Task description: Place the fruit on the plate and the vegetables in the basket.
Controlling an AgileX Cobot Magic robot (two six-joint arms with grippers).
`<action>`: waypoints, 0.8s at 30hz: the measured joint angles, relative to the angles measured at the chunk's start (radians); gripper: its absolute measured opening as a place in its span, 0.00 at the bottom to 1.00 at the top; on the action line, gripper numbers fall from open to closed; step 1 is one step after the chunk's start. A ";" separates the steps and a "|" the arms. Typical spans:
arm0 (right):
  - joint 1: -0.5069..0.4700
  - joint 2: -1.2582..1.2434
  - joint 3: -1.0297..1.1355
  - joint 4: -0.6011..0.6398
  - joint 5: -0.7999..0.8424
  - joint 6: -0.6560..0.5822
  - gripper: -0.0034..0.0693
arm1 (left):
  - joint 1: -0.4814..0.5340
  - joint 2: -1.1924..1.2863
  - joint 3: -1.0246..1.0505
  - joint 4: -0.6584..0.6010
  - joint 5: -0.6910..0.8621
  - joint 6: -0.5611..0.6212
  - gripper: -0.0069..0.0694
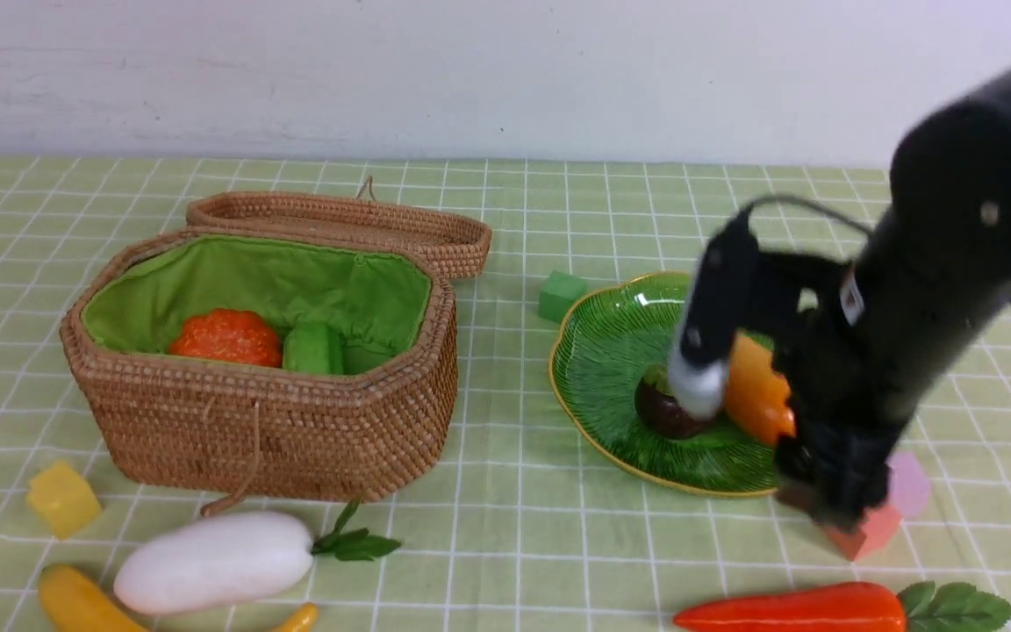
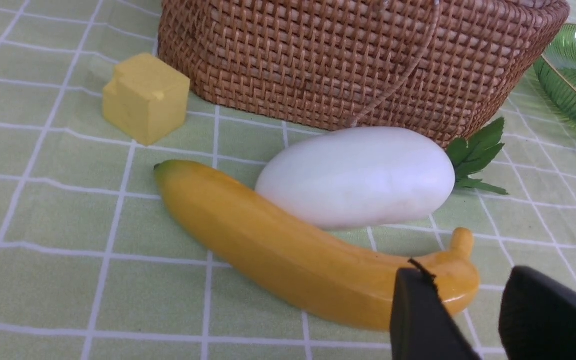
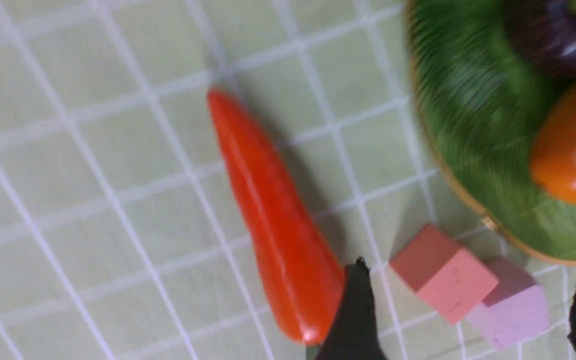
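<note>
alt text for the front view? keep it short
The right arm reaches down at the near right rim of a green plate holding a mangosteen and mango. Left, an open basket holds a pumpkin; radish, banana and carrot lie on the cloth.

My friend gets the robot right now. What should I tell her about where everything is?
Left gripper: open, empty, over the banana's stem end.
Right gripper: open, empty, over the pink cubes, near the carrot.
Done: pumpkin in the open basket; mangosteen and mango on the plate.
Left: the banana lies on the cloth in front of the basket and goes to the plate. The radish beside it and the carrot in front of the plate go in the basket.
</note>
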 joint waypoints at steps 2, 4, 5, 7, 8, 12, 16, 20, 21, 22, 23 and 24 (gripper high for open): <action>0.000 0.009 0.091 -0.041 -0.031 -0.137 0.79 | 0.000 0.000 0.000 0.000 0.000 0.000 0.40; 0.000 0.018 0.121 -0.051 -0.052 -0.175 0.79 | 0.000 0.000 0.000 0.000 0.000 0.000 0.40; -0.001 0.037 0.155 -0.058 -0.093 -0.207 0.78 | 0.000 0.000 0.000 0.000 0.000 0.000 0.40; -0.002 0.065 0.170 -0.049 -0.131 -0.218 0.78 | 0.000 0.000 0.000 0.000 0.000 0.000 0.40; -0.002 0.082 0.171 -0.035 -0.155 -0.219 0.77 | 0.000 0.000 0.000 0.000 0.000 0.000 0.40; -0.002 0.145 0.171 0.032 -0.190 -0.229 0.74 | 0.000 0.000 0.000 0.000 0.000 0.000 0.40; -0.002 0.199 0.171 0.059 -0.189 -0.244 0.70 | 0.000 0.000 0.000 0.000 0.000 0.000 0.40; -0.002 0.245 0.170 0.078 -0.173 -0.248 0.53 | 0.000 0.000 0.000 0.000 0.000 0.000 0.40; -0.002 0.246 0.169 0.078 -0.169 -0.248 0.50 | 0.000 0.000 0.000 0.000 0.000 0.000 0.40; -0.002 0.249 0.165 0.087 -0.153 -0.248 0.46 | 0.000 0.000 0.000 0.000 0.000 0.000 0.40; -0.002 0.250 0.163 0.095 -0.137 -0.249 0.46 | 0.000 0.000 0.000 0.000 0.000 0.000 0.40; -0.002 0.252 0.155 0.108 -0.107 -0.249 0.47 | 0.000 0.000 0.000 0.000 0.000 0.000 0.40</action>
